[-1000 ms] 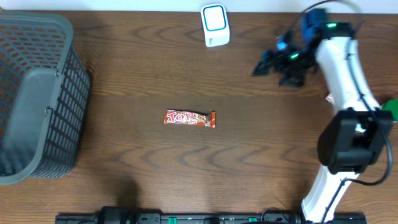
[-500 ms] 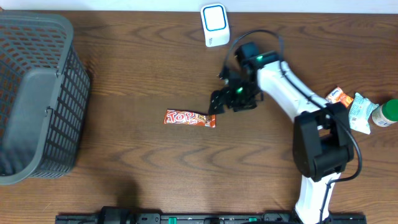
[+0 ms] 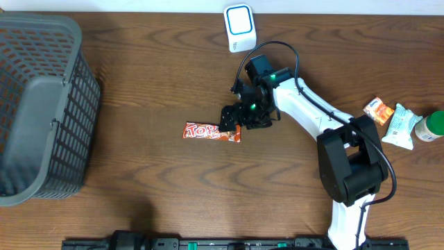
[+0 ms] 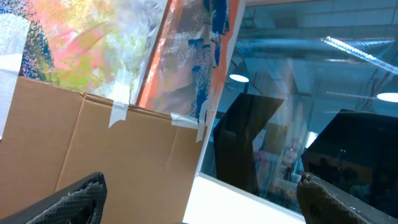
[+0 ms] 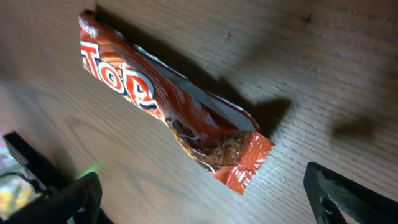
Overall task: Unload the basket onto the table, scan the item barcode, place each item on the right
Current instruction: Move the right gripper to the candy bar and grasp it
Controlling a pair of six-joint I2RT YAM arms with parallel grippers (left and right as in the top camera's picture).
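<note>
The item is an orange-red "Top" candy bar (image 3: pixel 208 131) lying flat at the table's middle. In the right wrist view the candy bar (image 5: pixel 168 112) runs diagonally, its crimped right end nearest the jaws. My right gripper (image 3: pixel 230 119) hangs open just over that right end; the right gripper (image 5: pixel 202 186) has one finger on each side and nothing between them. The white scanner with a blue square (image 3: pixel 240 28) stands at the back edge. My left gripper (image 4: pixel 202 193) is open and empty, pointing away from the table at cardboard and glass; it is out of the overhead view.
A large grey basket (image 3: pixel 41 104) fills the left side. At the far right lie an orange packet (image 3: pixel 378 109), a white-green packet (image 3: pixel 401 126) and a green-capped bottle (image 3: pixel 431 127).
My right arm has swung from the back right across to the candy bar, then edged left and down over its right end. Its jaws stayed open. The bar has not moved.
</note>
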